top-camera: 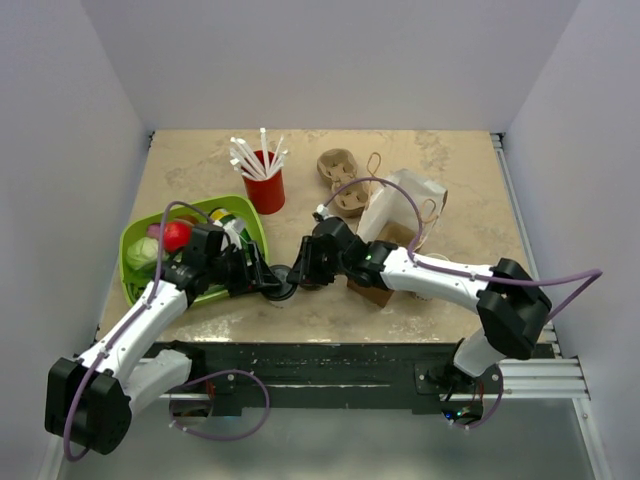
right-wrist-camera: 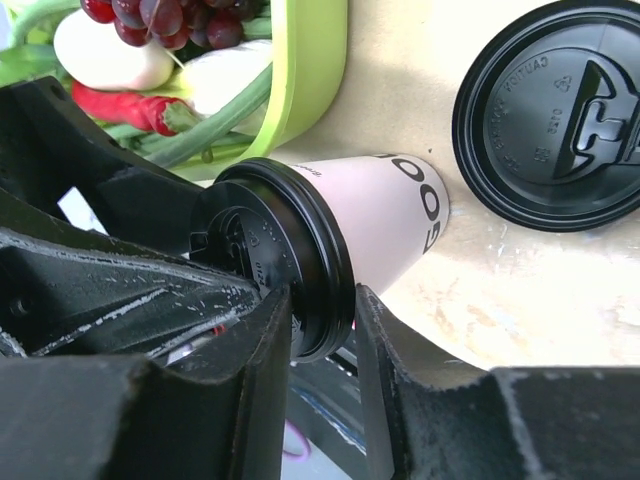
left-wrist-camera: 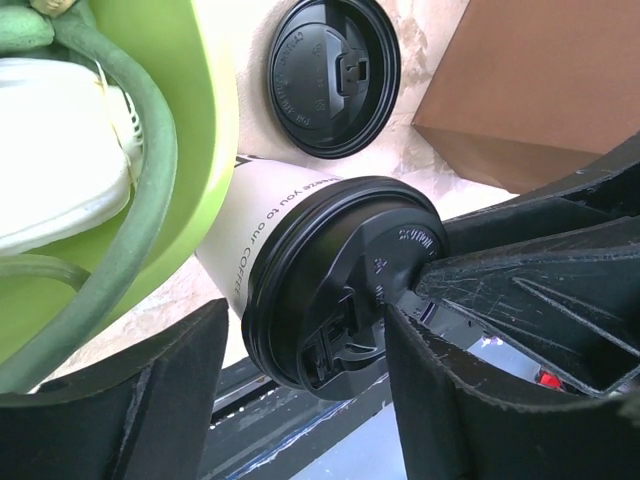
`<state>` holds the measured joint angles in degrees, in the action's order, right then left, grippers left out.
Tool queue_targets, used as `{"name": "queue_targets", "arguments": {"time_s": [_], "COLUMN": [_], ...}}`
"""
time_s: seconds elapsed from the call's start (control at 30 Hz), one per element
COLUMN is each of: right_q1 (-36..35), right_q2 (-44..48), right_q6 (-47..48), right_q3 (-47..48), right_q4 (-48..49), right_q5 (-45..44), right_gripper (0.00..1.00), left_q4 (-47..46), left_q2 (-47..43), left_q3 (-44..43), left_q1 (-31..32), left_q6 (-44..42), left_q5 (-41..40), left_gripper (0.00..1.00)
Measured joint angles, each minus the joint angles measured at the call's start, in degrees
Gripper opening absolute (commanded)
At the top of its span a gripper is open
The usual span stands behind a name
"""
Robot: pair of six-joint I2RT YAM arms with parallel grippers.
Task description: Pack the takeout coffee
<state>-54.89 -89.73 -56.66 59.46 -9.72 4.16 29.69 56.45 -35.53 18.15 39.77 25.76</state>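
— On the tan counter [right-wrist-camera: 520, 280], where was the coffee cup [right-wrist-camera: 385, 215]?
— It stood upright just beside the green basket [right-wrist-camera: 315, 70], near a loose black lid [right-wrist-camera: 550, 115].
— And the tools?
— The right tool [right-wrist-camera: 322, 300] was clamped on the cup's lid rim. The left tool [left-wrist-camera: 305, 320] had its fingers apart around the lid.

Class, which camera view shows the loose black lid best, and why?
Left wrist: the loose lid lies almost whole in view, sip flap clear. Right wrist shows it larger but cut off at the edge. In the top view it cannot be made out.
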Motion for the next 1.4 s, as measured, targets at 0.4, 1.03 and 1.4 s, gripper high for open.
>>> {"name": "queue_targets", "arguments": {"time_s": [0.4, 1.03, 1.4], "right_q1": [0.1, -3.6, -4.3], "right_q2": [-3.7, -8.8, -6.3], "right_q6": [3.4, 10.9, 14.8], "right_q3": [5.2, 13.3, 15.0], "right_q4": [-4.0, -12.2, -15.5], "right_q5": [0.1, -11.7, -15.6], "right_gripper": [0.00, 0.21, 0.51], "left_q4": [0.5, 0.7, -0.3], "left_q2": [-0.8, -0.1, 0.0], "left_q3": [0.0, -0.3, -0.4], "left_q1": [0.0, 0.0, 0.0], "left_q6": [0.3, 1.7, 1.6], "left_q5": [-3.1, -5.2, -4.3], "left_gripper": [0.60, 0.59, 0.64]}}
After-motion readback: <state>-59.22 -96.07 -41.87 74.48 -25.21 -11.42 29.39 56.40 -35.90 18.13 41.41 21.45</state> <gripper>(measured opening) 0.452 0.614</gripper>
